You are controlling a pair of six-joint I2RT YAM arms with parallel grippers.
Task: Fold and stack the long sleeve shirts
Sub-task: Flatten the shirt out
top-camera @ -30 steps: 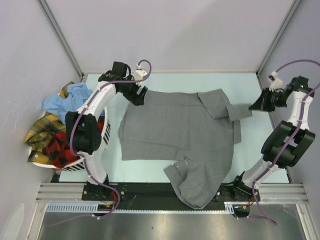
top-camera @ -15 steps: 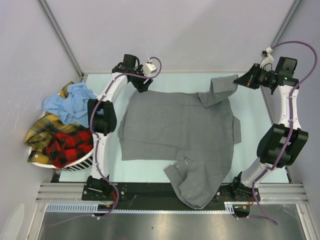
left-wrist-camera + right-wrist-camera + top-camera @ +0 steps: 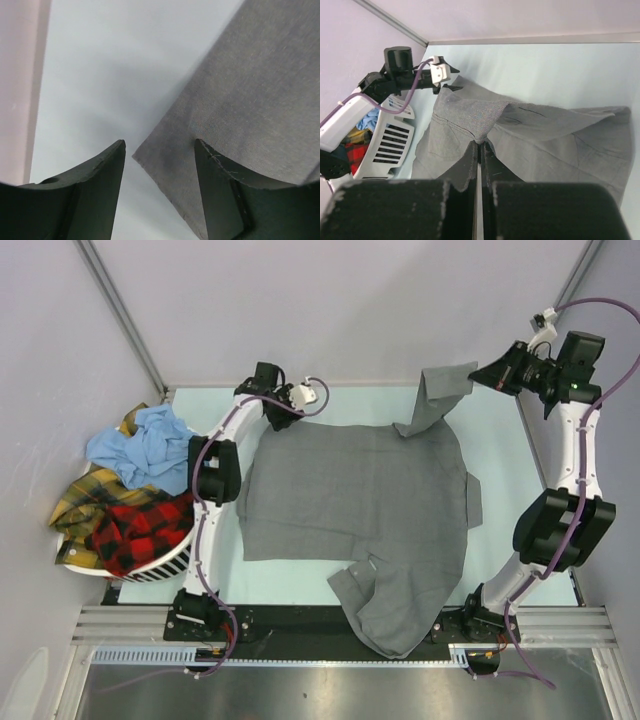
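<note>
grey shirt (image 3: pixel 350 500): right end effector (image 3: pixel 481 149), pinching its sleeve (image 3: pixel 447 390), has lifted it farther; left end effector (image 3: pixel 160 145), spread, has reached the far-left corner.

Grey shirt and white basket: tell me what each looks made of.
Grey shirt: woven cloth, matte, fibre unclear; a fine heathered weave shows close up, and it drapes and creases. White basket: rigid moulded plastic, judging by its smooth slotted wall.

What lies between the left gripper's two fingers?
The left wrist view shows a corner of the grey shirt and bare table between the open fingers.
</note>
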